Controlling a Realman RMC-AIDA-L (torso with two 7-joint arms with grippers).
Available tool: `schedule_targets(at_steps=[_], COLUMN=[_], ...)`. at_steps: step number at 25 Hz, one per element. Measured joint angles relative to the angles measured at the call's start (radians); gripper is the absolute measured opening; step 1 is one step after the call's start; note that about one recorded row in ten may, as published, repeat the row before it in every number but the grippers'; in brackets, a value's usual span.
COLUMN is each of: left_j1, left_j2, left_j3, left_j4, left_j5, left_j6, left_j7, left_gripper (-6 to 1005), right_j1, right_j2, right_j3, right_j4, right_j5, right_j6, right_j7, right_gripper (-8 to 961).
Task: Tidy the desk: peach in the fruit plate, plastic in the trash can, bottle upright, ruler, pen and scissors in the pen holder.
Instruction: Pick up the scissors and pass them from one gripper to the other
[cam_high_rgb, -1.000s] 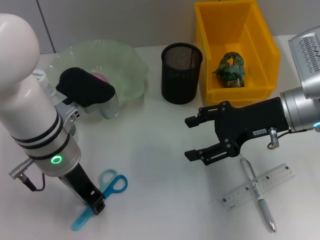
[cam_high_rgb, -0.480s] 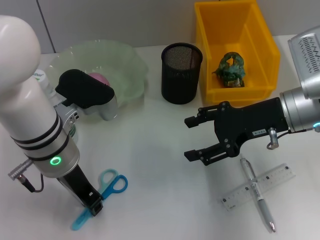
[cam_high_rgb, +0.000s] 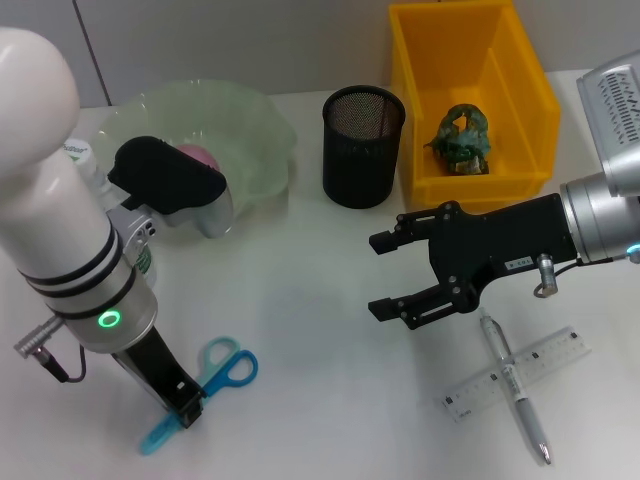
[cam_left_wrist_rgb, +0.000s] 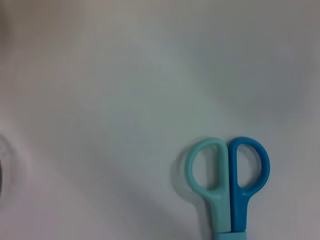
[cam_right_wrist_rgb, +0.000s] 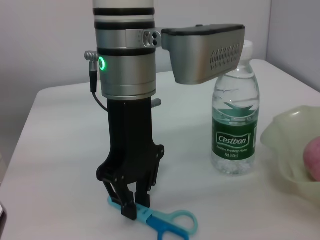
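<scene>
The scissors lie on the desk at the front left; they also show in the left wrist view. My left gripper stands down on their blade cover, its fingers closed around it. My right gripper hangs open and empty above mid-desk. The pen lies across the ruler at the front right. The peach sits in the fruit plate. The bottle stands upright behind my left arm. The pen holder is empty.
The yellow trash can at the back right holds a crumpled green piece of plastic. My left arm's white body hides the desk's left side in the head view.
My left gripper has closed slightly further, and the scissors have shifted a little with it. The right arm has not moved.
</scene>
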Motion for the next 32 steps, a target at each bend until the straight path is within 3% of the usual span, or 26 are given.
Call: schedule_targets(at_steps=[5,10,19,22,23,29,30,32], left_j1=[0.006,0.020,0.068,0.088,0.135,0.167,0.200,0.207], left_j2=[0.004,0.008,0.011,0.011,0.009,0.011,0.011,0.011], left_j3=[-0.060,-0.173,-0.241,-0.249,-0.294,-0.318,-0.322,-0.322], left_j4=[0.021,0.056,0.122,0.146,0.196,0.219,0.248,0.253], left_j5=[-0.009,-0.051,-0.061,-0.061,-0.105,-0.171,-0.210,-0.224], left_j6=[0.022,0.063,0.066,0.058,0.045,0.036,0.023,0.020], left_j7=[0.025,0.103,0.243,0.281,0.410,0.506,0.610,0.641], left_gripper=[222,223,224,224,224,225,226,226], right_j1=[0.000,0.000,0.031,0.041,0.051,0.080,0.091,0.098], right_j2=[0.000,0.000,-0.008,-0.024,-0.038,-0.074,-0.088,-0.095], right_j3=[0.004,0.019,0.178,0.196,0.199,0.205,0.204,0.203], right_j4=[0.000,-0.002,-0.031,-0.043,-0.043,-0.027,-0.024,-0.022], right_j5=[0.005,0.010,0.012,0.012,0.012,0.012,0.010,0.008], right_j6=[-0.003,-0.006,-0.073,-0.080,-0.083,-0.087,-0.094,-0.099], right_j7=[0.004,0.042,0.292,0.410,0.501,0.694,0.760,0.793], right_gripper=[814,813,813,813,813,813,813,813])
